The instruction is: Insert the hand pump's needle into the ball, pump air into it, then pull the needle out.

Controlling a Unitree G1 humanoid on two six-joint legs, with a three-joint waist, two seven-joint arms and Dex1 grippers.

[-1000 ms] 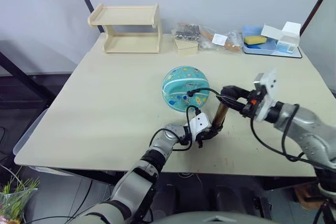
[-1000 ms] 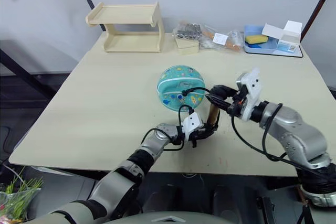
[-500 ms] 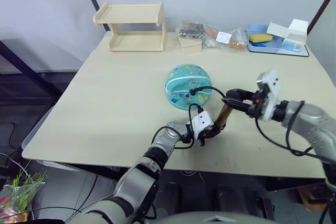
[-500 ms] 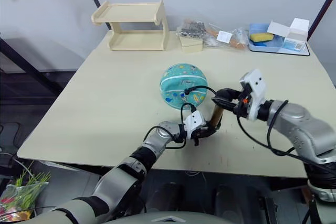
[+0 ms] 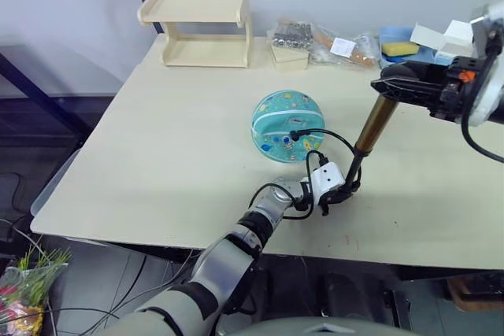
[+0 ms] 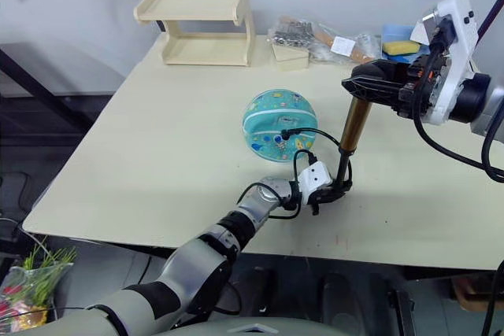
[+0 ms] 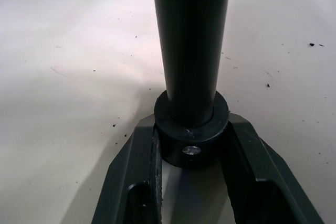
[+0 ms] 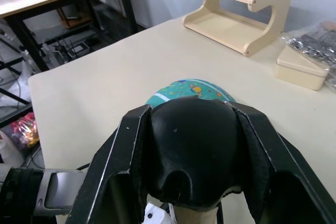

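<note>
A pale beige worktop (image 5: 157,147) carries a teal rubber ball (image 5: 287,125) printed with small colourful cartoons, sitting near its middle. Just beside the ball, toward the near edge, stands a hand pump (image 5: 364,147): a gold-metallic cylinder with black end caps, tilted so its top leans toward the right edge.

The left gripper (image 5: 340,192) lies low on the worktop near the near edge, its jaws pinching the pump's black base cap. In the left wrist view the round base sits squarely between the two black fingers (image 7: 137,182), both touching its sides, with the dark shaft rising away from them.

The right gripper (image 6: 376,86) is raised above the worktop, its jaws pressed around the pump's black handle at the top of the cylinder. The right wrist view shows the rounded handle between the fingers (image 8: 126,161).

A thin black hose (image 5: 324,136) loops from the pump's base to the ball's near side; the needle at its tip is too small to make out.

At the far edge sit a light wooden two-tier shelf (image 5: 201,25), clear plastic bags (image 5: 319,37) and a blue tray (image 5: 398,45).
</note>
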